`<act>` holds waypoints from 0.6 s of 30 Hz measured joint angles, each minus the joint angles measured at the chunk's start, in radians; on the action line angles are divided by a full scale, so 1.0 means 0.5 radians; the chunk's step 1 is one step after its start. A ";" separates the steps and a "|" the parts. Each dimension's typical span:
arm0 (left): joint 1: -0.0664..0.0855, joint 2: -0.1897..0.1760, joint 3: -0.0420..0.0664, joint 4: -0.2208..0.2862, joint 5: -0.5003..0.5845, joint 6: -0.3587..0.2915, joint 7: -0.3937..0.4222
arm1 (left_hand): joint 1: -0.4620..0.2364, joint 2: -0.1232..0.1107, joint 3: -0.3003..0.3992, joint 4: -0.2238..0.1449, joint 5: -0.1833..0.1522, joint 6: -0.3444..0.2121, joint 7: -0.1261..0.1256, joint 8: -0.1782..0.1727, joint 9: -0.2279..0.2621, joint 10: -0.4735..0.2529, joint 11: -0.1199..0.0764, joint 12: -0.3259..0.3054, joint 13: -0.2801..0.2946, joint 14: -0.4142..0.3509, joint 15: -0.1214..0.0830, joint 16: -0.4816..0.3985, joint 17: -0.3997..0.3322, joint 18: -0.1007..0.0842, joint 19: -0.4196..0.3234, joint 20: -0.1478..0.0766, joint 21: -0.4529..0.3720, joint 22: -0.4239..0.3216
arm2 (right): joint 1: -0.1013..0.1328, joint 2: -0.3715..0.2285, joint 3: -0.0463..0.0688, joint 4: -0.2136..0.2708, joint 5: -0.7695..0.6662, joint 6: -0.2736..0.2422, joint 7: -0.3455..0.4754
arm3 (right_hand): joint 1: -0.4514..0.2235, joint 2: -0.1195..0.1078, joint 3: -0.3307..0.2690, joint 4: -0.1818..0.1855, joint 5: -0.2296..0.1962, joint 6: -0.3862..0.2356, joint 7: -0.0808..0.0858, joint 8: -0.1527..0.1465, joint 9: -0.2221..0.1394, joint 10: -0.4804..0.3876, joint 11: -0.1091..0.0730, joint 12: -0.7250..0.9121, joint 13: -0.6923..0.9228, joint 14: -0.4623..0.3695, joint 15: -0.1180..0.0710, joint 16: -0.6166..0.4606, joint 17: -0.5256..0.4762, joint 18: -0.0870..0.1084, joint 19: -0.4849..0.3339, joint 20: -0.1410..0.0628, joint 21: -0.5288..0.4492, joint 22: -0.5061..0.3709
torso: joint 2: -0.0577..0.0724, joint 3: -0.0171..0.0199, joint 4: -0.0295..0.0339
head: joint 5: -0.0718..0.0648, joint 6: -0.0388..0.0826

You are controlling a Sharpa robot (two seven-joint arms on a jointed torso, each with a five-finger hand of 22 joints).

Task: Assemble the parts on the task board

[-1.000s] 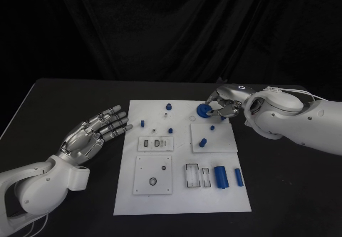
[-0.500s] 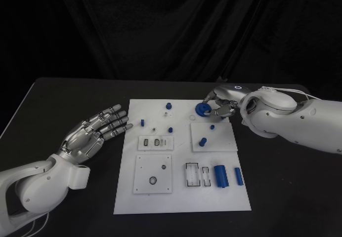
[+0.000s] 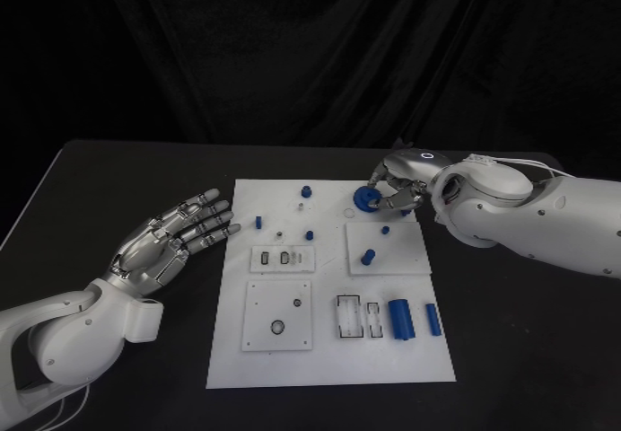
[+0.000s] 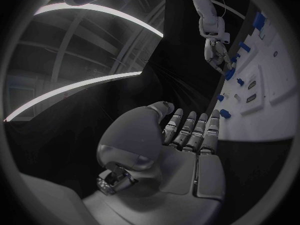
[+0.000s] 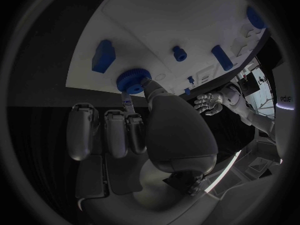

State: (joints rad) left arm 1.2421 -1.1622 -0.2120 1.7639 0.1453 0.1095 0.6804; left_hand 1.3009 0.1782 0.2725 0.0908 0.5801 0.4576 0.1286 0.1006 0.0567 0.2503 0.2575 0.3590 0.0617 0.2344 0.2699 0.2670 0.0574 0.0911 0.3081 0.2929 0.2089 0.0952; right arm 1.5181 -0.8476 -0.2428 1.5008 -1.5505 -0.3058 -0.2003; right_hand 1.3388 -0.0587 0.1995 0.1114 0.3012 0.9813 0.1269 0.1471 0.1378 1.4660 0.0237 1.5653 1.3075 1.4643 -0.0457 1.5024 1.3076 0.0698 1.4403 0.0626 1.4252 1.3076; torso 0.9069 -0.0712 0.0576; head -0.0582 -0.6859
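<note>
The right hand [image 3: 398, 190] pinches a round blue gear [image 3: 369, 200] at the far edge of the white task board [image 3: 330, 359]. The left hand [image 3: 175, 238] hovers with fingers spread, holding nothing, just beside the board. Two blue cylinders [image 3: 401, 321] lie near the board's front corner.

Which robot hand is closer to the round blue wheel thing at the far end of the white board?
The right hand: it grips the blue wheel at the board's far end. The left hand hangs open beside the board's other edge, well away.
</note>
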 measured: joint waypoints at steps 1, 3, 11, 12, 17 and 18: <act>0.000 0.000 0.000 0.000 0.000 0.001 0.000 | 0.000 0.000 0.003 -0.003 0.000 0.000 0.000 0.000 0.000 0.000 0.000 0.000 0.000 0.000 0.000 0.000 0.001 0.000 0.000 0.000 0.006 0.000 | -0.001 0.000 0.000 0.002 -0.008 -0.006 0.004 | 0.011 -0.007 0.006 -0.027 0.097 0.019 0.019 0.000 0.000 0.003 -0.015 0.000 0.000 0.003 -0.003 0.000 0.000 0.000 0.008 -0.008 0.000 0.000 | 0.000 0.0000 0.000 | 0.000 0.000; 0.000 0.000 0.000 -0.001 0.001 0.002 0.000 | 0.000 0.000 0.005 -0.005 0.000 0.000 0.000 0.000 0.000 0.000 0.000 0.000 0.000 0.000 0.000 0.000 0.002 0.000 0.000 0.000 0.007 0.000 | -0.003 0.000 -0.001 0.007 -0.025 -0.023 0.014 | 0.022 -0.007 0.005 -0.031 0.209 0.019 0.019 0.000 -0.001 0.000 -0.027 0.000 0.000 0.006 -0.007 0.003 0.000 0.000 0.017 -0.017 0.004 0.000 | 0.000 -0.0004 0.000 | 0.000 0.000; 0.000 -0.004 0.000 -0.002 0.002 0.005 0.000 | 0.000 0.000 0.011 0.000 0.000 0.000 0.000 0.000 0.000 0.000 0.000 0.000 0.000 0.007 0.007 0.010 0.002 0.000 0.000 0.000 0.007 0.000 | -0.016 -0.023 -0.012 0.071 -0.091 -0.128 0.071 | 0.034 -0.018 0.068 -0.116 0.482 -0.005 -0.005 0.000 -0.208 0.001 -0.066 0.000 0.000 -0.002 -0.052 0.047 0.000 -0.032 0.047 -0.047 0.061 0.000 | 0.000 -0.0008 0.000 | 0.015 0.007; 0.000 -0.005 0.000 -0.002 0.002 0.006 0.000 | 0.000 0.000 0.011 0.000 0.000 0.000 0.000 0.000 0.000 0.000 0.000 0.000 0.000 0.007 0.007 0.012 0.002 0.000 0.000 0.000 0.007 0.000 | -0.016 -0.025 -0.012 0.086 -0.101 -0.149 0.080 | 0.034 -0.018 0.068 -0.116 0.482 -0.012 -0.011 0.000 -0.208 0.001 -0.066 0.000 0.000 -0.004 -0.054 0.047 0.000 -0.032 0.047 -0.047 0.067 0.000 | 0.000 -0.0008 0.000 | 0.018 0.007; 0.000 -0.008 0.000 -0.002 0.003 0.007 0.000 | 0.000 0.000 0.011 0.000 0.000 0.006 0.006 0.000 0.000 0.000 0.000 0.000 0.000 0.007 0.007 0.014 0.002 0.000 0.000 0.000 0.007 0.002 | -0.006 -0.016 -0.011 0.150 -0.135 -0.235 0.109 | 0.021 -0.007 0.068 -0.116 0.490 -0.026 -0.025 0.000 -0.208 0.001 -0.066 0.000 0.000 -0.007 -0.058 0.056 0.000 -0.032 0.047 -0.047 0.071 0.000 | 0.000 -0.0008 -0.001 | 0.023 0.010; 0.000 -0.009 0.000 -0.002 0.003 0.007 0.000 | 0.000 0.000 0.011 0.000 0.000 0.007 0.007 0.000 0.000 0.000 0.000 0.000 0.000 0.007 0.007 0.014 0.002 0.000 0.000 0.000 0.007 0.002 | -0.001 -0.011 -0.010 0.159 -0.140 -0.246 0.112 | 0.016 -0.003 0.071 -0.113 0.494 -0.026 -0.026 0.000 -0.208 0.001 -0.066 0.000 0.000 -0.007 -0.058 0.056 0.000 -0.032 0.047 -0.047 0.075 0.000 | 0.000 -0.0008 -0.001 | 0.023 0.011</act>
State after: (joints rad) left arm 1.2421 -1.1665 -0.2121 1.7630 0.1468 0.1130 0.6804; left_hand 1.3010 0.1782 0.2779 0.0910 0.5801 0.4612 0.1322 0.1006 0.0566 0.2503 0.2575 0.3590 0.0617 0.2382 0.2736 0.2739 0.0584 0.0913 0.3081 0.2929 0.2123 0.0961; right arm 1.5176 -0.8530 -0.2480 1.5802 -1.6204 -0.4289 -0.1441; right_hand 1.3467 -0.0601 0.2349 0.0550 0.5483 0.9684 0.1141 0.1470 0.0338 1.4666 -0.0095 1.5653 1.3073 1.4608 -0.0748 1.5304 1.3075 0.0539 1.4636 0.0392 1.4629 1.3075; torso 0.9068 -0.0716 0.0569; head -0.0468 -0.6806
